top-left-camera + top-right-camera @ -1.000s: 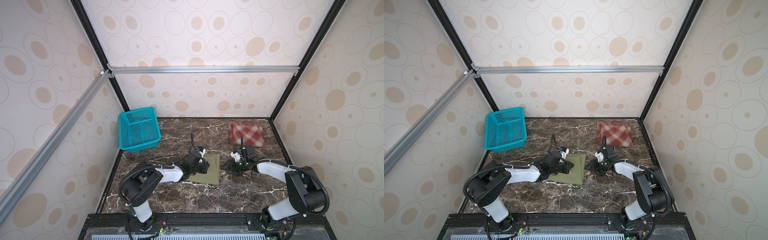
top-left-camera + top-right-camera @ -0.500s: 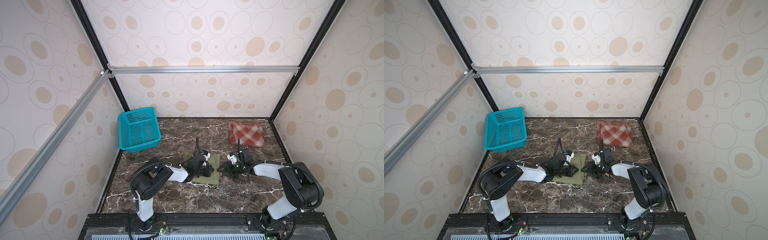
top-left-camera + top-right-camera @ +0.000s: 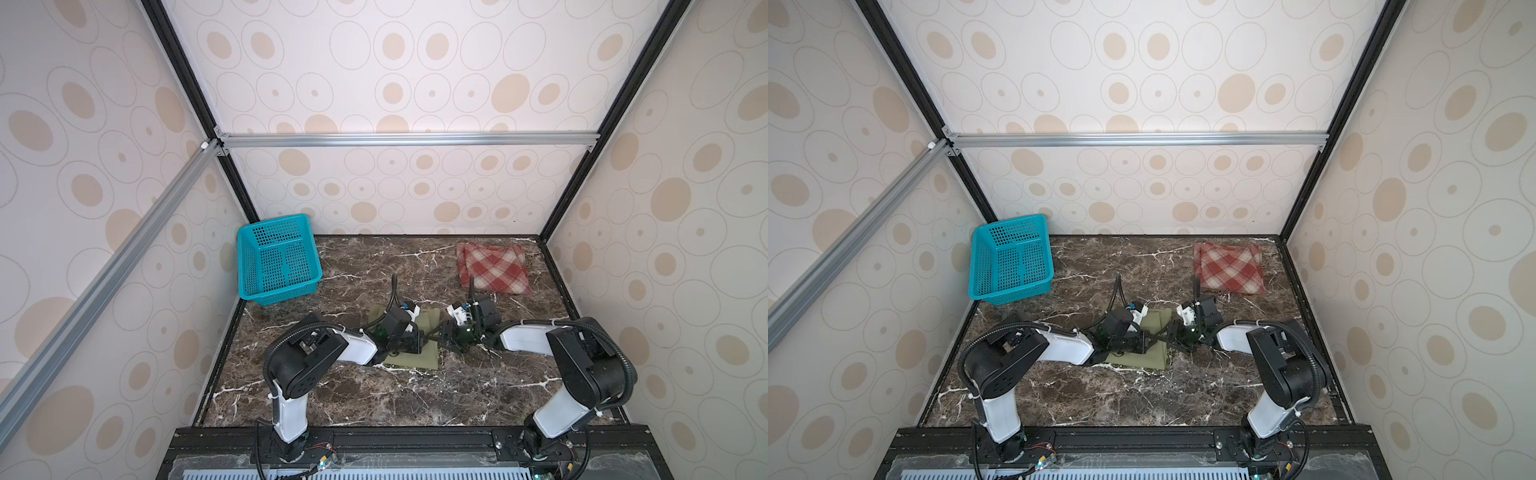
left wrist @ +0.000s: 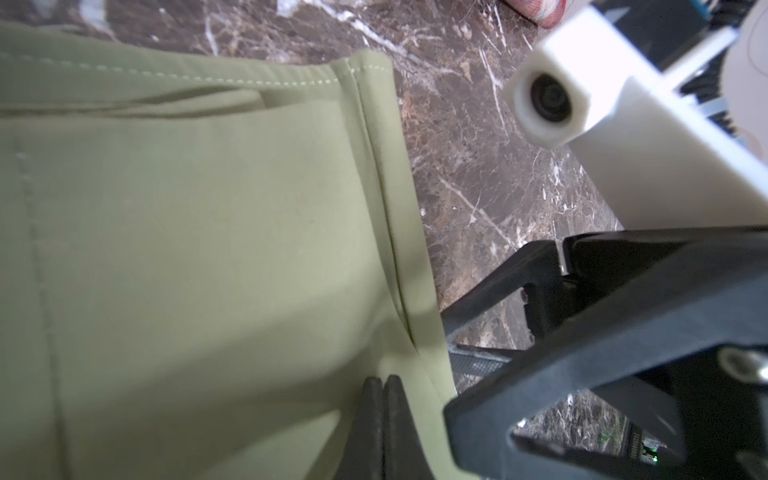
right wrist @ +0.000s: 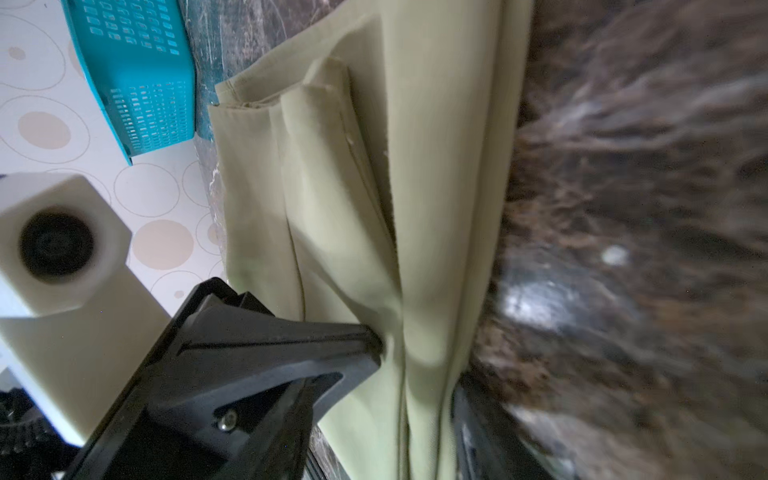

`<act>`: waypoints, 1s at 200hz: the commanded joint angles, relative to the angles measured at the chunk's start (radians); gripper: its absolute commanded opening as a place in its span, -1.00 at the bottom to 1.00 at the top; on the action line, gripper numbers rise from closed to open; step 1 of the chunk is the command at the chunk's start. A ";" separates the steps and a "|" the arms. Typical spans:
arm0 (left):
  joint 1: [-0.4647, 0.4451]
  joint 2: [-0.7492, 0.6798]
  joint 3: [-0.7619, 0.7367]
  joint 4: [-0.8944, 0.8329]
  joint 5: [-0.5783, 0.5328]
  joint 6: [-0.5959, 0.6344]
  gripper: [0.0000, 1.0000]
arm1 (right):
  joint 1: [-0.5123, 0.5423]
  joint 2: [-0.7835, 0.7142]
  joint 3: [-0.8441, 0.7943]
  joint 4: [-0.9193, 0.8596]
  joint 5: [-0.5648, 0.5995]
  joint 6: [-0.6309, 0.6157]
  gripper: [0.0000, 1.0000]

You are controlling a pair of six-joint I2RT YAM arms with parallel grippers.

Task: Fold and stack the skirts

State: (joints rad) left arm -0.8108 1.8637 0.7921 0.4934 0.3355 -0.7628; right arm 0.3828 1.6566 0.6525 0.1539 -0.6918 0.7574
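The left gripper (image 4: 380, 388) was shut, its tips pressed together with no cloth between them. It bore down on the olive-green skirt (image 4: 208, 249) close to the edge turned away from the basket (image 3: 248, 266). The right gripper (image 3: 442, 338) faced it with jaws apart, their tips at that same edge.

A second earlier the left gripper had sat over the basket-side half of the skirt, and the right one had stood clear of the cloth. Both had since closed in on that far edge, while the skirt itself had not shifted. This looked like pinning the folded layers so the right jaws could take the edge, for a further fold or a lift. Stacking was not yet done.

The olive-green skirt lay folded on the table (image 3: 374, 399), nearer the robot than the basket and to its right. The plaid skirt (image 3: 492, 268), also folded, lay well to the basket's right, about level with it. The basket held nothing.
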 commanded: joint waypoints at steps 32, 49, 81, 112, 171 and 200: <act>-0.007 0.015 0.006 0.004 -0.003 -0.011 -1.00 | 0.024 0.072 -0.024 -0.015 0.056 0.033 -0.01; -0.006 0.017 0.006 0.005 -0.004 -0.013 -1.00 | 0.029 0.072 -0.016 -0.036 0.064 0.014 -0.25; -0.006 0.014 0.010 -0.002 -0.004 -0.009 -1.00 | 0.033 0.038 -0.002 -0.123 0.124 -0.042 -0.24; -0.006 -0.014 0.021 -0.041 -0.023 0.004 -1.00 | 0.031 -0.026 0.016 -0.236 0.167 -0.104 0.01; 0.000 -0.124 0.039 -0.243 -0.125 0.090 -1.00 | 0.025 -0.076 -0.001 -0.276 0.167 -0.124 0.22; 0.004 -0.124 0.015 -0.265 -0.150 0.108 -1.00 | 0.025 -0.022 0.000 -0.223 0.135 -0.108 0.24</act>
State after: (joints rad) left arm -0.8097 1.7447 0.7975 0.2996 0.2337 -0.7010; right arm 0.4099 1.5784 0.6777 -0.0383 -0.5724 0.6460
